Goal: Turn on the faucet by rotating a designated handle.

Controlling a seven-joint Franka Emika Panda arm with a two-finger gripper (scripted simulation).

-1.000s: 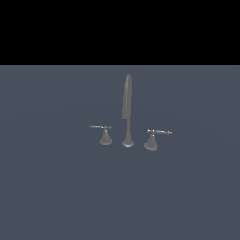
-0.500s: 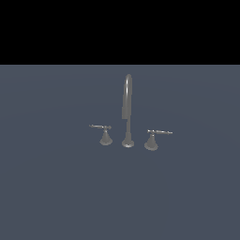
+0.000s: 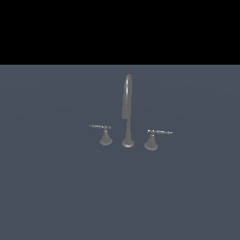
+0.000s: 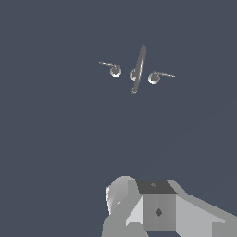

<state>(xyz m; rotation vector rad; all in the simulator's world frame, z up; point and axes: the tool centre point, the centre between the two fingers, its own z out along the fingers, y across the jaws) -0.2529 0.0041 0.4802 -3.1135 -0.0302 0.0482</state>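
Wrist view puts us well short of the small dull-grey lever handle mid-worktop, untouched; our gripper's finger state we cannot tell.

blocky pale-grey hand with a dark square top.

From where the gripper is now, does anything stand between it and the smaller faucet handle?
Nothing visible does. In the wrist view only bare floor lies between the gripper and the smaller handle; the spout stands beside that handle, not before it.
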